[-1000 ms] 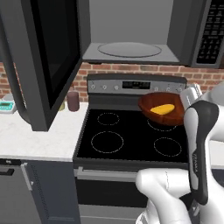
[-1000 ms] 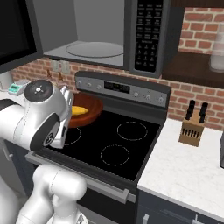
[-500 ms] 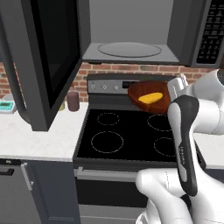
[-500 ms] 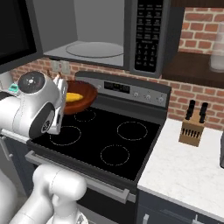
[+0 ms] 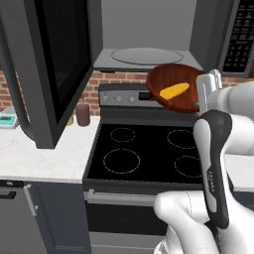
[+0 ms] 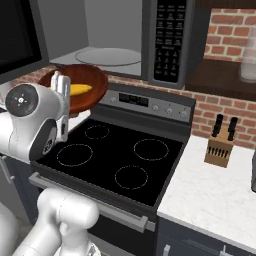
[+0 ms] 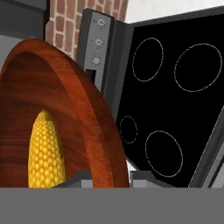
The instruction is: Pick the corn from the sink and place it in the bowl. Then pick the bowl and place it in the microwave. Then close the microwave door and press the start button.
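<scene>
**Bowl with corn held aloft in front of the open microwave**

Nearest the base, the white arm bends up over the front of the black stove (image 5: 149,149), the landmark for everything here. Its gripper (image 7: 105,177) is clamped on the rim of the bowl (image 5: 173,85), one finger tip inside the wall and one outside, as the hand view shows. The bowl hangs in the air above the front middle of the stove, lifted clear of the cooktop and level with the stove's control strip (image 6: 150,102), tilted toward the camera in the left base view. The corn (image 5: 174,91) lies inside the bowl on its lower slope, touching the wood.

Above the stove and just behind the bowl, the microwave (image 6: 170,40) stands open, its round glass turntable (image 5: 146,55) bare. The microwave door (image 5: 54,64) is swung wide to the stove's left, over the white counter (image 5: 44,158). A small dark cup (image 5: 82,114) sits on that counter by the stove's back left corner. To the stove's right, a knife block (image 6: 220,147) rests against the brick wall (image 6: 227,30).
</scene>
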Robot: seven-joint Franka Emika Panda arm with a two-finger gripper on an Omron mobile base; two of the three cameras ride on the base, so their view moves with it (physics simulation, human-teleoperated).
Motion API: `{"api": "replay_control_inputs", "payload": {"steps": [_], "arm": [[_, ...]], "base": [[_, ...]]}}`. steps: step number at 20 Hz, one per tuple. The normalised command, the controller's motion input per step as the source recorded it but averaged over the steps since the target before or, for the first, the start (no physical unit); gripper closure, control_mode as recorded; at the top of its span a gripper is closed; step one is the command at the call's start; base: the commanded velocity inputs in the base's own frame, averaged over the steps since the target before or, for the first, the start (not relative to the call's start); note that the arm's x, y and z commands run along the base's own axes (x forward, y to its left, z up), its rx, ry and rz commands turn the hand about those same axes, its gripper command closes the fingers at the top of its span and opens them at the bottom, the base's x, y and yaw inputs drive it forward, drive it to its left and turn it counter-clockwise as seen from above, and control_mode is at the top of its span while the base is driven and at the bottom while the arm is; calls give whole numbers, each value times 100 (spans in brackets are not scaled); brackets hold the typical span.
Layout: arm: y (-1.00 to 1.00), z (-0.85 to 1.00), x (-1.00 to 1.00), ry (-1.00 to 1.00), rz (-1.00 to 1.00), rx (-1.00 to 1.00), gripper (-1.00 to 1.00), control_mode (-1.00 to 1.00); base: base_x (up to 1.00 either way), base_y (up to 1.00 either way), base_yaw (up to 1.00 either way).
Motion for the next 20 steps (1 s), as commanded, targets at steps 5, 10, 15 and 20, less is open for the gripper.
{"api": "replay_control_inputs", "payload": {"steps": [5, 10, 15, 20], "arm": [[0, 66, 6, 0, 0, 0, 100, -100], [0, 51, 14, 0, 0, 0, 100, -100], [0, 23, 47, 3, 0, 0, 100, -100], [0, 3, 57, 1, 0, 0, 100, -100]], "base": [[0, 0, 0], [0, 0, 0], [0, 0, 0], [0, 0, 0]]}}
